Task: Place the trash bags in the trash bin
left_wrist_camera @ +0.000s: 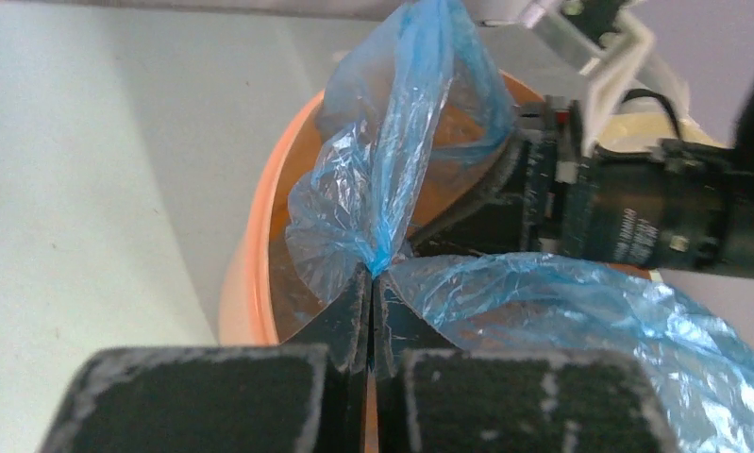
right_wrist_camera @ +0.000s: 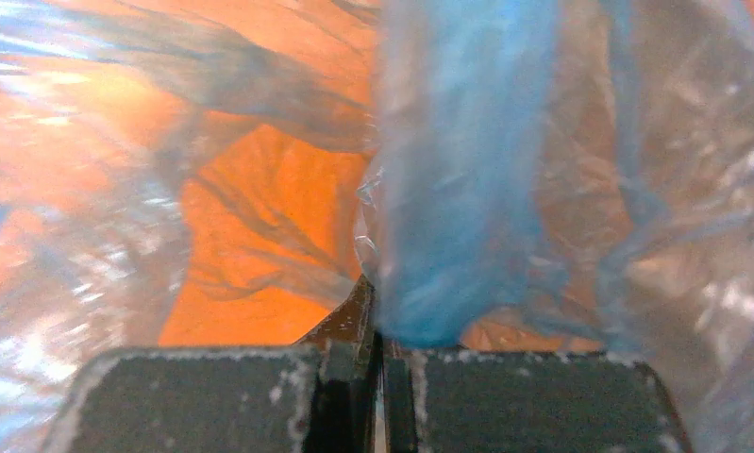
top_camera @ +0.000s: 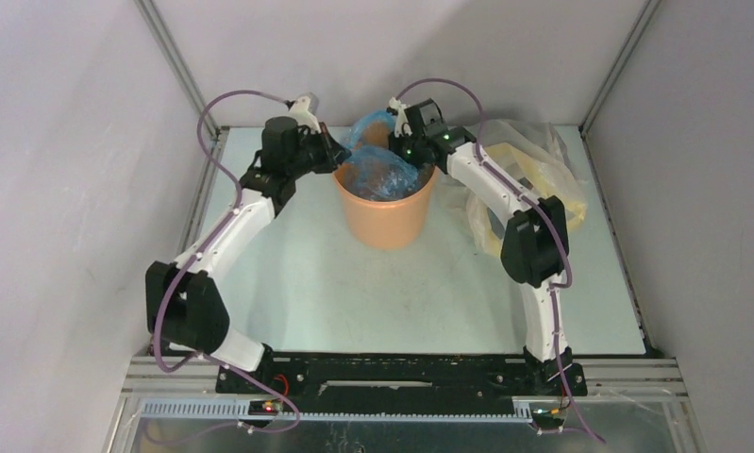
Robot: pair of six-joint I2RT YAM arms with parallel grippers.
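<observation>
Blue film of the trash bag [top_camera: 380,162] lies bunched in the mouth of the orange bin [top_camera: 387,219], at the far middle of the table [top_camera: 354,293]. Left gripper [left_wrist_camera: 371,283] and right gripper [right_wrist_camera: 375,307] each pinch a fold, jaws closed.

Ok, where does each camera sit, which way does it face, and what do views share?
Top external: above, behind the bases, looking down on table, trash bin, trash bag; left arm and right arm show.
Left wrist: faces the bin's mouth; left gripper pinches the bag, right arm beyond.
Right wrist: looks into the bin; right gripper pinches the bag.
Shared: all three show bag and bin.
</observation>
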